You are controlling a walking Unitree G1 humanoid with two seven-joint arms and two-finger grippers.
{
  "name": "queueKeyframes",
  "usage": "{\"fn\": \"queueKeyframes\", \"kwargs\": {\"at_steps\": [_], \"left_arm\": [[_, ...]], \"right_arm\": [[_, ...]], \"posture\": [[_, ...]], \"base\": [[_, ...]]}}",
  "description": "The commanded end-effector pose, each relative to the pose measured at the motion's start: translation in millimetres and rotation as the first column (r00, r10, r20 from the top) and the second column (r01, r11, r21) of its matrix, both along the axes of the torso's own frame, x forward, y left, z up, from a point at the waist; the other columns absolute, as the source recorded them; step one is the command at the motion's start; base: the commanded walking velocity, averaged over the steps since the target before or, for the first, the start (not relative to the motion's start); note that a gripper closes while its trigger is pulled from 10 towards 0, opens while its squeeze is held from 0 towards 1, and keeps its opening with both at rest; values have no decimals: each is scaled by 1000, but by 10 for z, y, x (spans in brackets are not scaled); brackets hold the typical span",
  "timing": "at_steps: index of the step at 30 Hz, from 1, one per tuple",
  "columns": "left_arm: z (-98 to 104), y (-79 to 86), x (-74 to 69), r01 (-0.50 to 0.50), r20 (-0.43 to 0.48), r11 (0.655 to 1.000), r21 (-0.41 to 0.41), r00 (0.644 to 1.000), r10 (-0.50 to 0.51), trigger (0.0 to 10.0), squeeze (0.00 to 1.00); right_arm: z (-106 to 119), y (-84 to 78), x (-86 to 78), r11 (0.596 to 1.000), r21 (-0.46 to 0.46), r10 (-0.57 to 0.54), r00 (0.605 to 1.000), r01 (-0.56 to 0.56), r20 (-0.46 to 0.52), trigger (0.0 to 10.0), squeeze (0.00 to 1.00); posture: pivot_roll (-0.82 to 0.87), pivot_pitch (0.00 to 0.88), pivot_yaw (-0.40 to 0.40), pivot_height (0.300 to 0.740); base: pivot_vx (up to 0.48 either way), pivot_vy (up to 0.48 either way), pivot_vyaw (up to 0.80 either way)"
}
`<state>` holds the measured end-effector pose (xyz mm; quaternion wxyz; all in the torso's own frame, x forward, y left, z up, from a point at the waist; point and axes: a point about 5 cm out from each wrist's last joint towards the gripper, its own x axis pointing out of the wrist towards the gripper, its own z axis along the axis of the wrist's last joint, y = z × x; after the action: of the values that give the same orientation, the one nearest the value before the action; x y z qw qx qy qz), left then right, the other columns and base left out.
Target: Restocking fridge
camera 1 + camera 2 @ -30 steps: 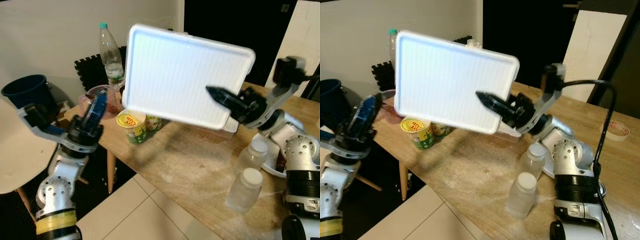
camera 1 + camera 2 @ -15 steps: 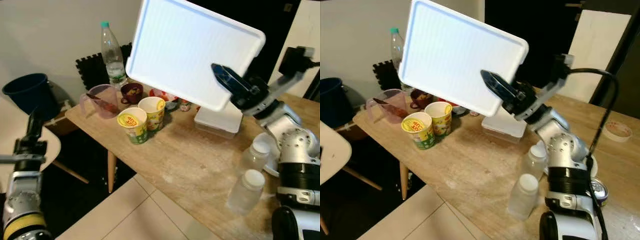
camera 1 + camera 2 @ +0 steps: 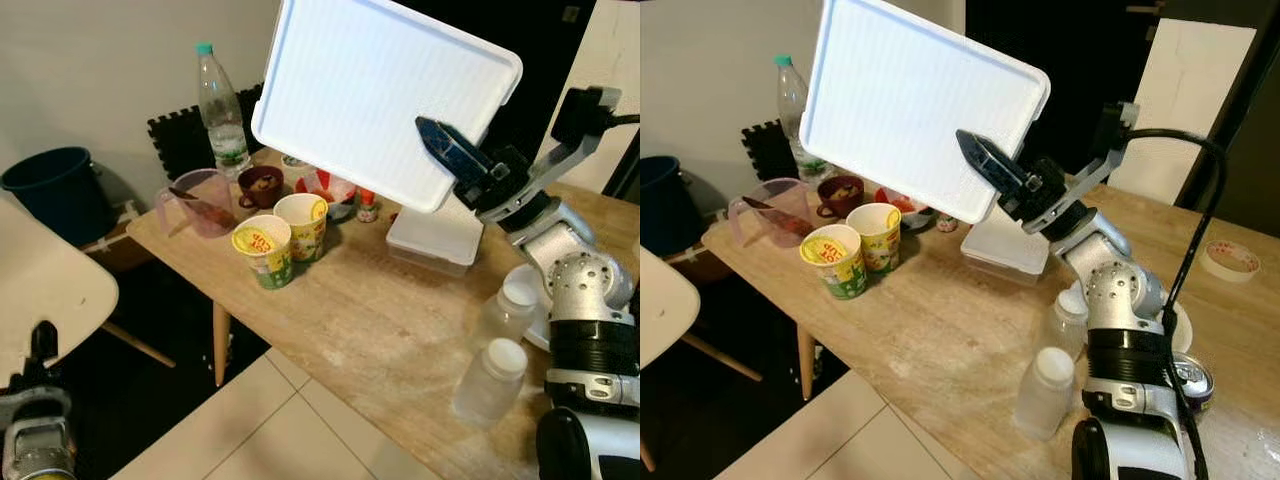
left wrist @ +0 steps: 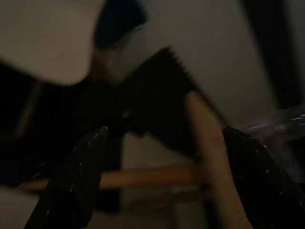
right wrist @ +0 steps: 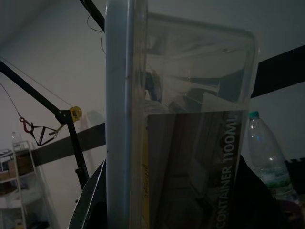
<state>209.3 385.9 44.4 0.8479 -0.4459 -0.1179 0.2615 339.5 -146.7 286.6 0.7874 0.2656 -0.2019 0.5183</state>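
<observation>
Wooden table [image 3: 400, 330], right pincer [image 3: 455, 160] raising lidded container

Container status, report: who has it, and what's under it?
Right gripper shut on lidded white container, held tilted above the table. Left gripper open, low by the chair. Second container, cups and bottles below.

We record a white ribbed lid [image 3: 385, 95], yellow-green printed cups [image 3: 265, 250], a navy bucket [image 3: 50, 185], and pale woodgrain bench [image 3: 380, 330].
</observation>
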Motion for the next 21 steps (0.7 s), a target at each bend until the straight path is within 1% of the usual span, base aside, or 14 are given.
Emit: {"fn": "queueKeyframes", "kwargs": {"at_steps": [1, 2, 3, 6, 7, 8, 11, 12, 14, 16, 18, 19, 20, 21], "left_arm": [[-114, -19, -89, -9, -64, 1000, -13, 998, 8, 10000, 0], [-166, -48, -114, -9, -82, 1000, -27, 997, 7, 10000, 0], [-272, -127, -151, 3, -123, 999, -42, 992, -8, 10000, 0], [-448, -273, -208, 15, -196, 997, -79, 980, -31, 10000, 0], [-491, -315, -218, 21, -213, 996, -90, 976, -39, 10000, 0], [-491, -315, -218, 21, -213, 996, -90, 976, -39, 10000, 0], [-670, -544, -238, 62, -279, 989, -136, 955, -98, 10000, 0], [-697, -585, -240, 71, -290, 987, -143, 951, -110, 10000, 0], [-707, -600, -240, 75, -294, 987, -145, 949, -115, 10000, 0], [-758, -693, -233, 106, -313, 982, -156, 938, -151, 10000, 0], [-780, -735, -230, 118, -321, 980, -160, 933, -165, 10000, 0], [-819, -803, -231, 131, -334, 976, -174, 924, -184, 10000, 0], [-819, -803, -231, 131, -334, 976, -174, 924, -184, 10000, 0], [-844, -853, -228, 145, -343, 973, -181, 918, -201, 10000, 0]], "right_arm": [[69, 30, -3, 1000, 12, 6, 999, -7, 33, 10000, 0], [63, 32, -3, 1000, 12, 6, 1000, -7, 31, 10000, 0], [55, 34, -3, 1000, 13, 9, 1000, -9, 27, 10000, 0], [30, 46, -13, 1000, 7, 17, 999, -17, 27, 10000, 0], [23, 49, -14, 1000, 7, 18, 999, -19, 26, 10000, 0], [23, 49, -14, 1000, 7, 18, 999, -19, 26, 10000, 0], [6, 49, -19, 1000, 8, 25, 1000, -25, 19, 10000, 0], [4, 49, -20, 1000, 8, 25, 999, -26, 19, 10000, 0], [4, 48, -21, 1000, 8, 26, 999, -26, 19, 10000, 0], [-8, 56, -25, 999, 0, 36, 999, -36, 15, 10000, 0], [-14, 61, -28, 999, -6, 40, 999, -40, 16, 10000, 0], [-39, 88, -31, 998, -22, 54, 998, -54, 11, 10000, 0], [-39, 88, -31, 998, -22, 54, 998, -54, 11, 10000, 0], [-57, 118, -40, 997, -38, 69, 998, -68, 7, 10000, 0]], "posture": [[-13, 0, 45, 740], [-13, 0, 45, 740], [-11, 0, 40, 740], [-10, 0, 37, 740], [-10, 0, 37, 740], [-10, 0, 37, 740], [-10, 0, 37, 740], [-10, 0, 37, 740], [-10, 0, 37, 740], [-10, 0, 37, 740], [-10, 0, 37, 740], [-10, 0, 37, 740], [-10, 0, 37, 740], [-22, 0, 31, 740]], "base": [[-240, 0, 0], [-244, 0, 0], [-289, 0, 0], [-310, 0, 0], [-319, 0, 0], [-319, 0, 0], [-330, 0, 0], [-337, 0, 0], [-337, 0, 0], [-345, 0, 0], [-345, 0, 0], [-352, 0, 0], [-352, 0, 0], [-356, 0, 0]]}}
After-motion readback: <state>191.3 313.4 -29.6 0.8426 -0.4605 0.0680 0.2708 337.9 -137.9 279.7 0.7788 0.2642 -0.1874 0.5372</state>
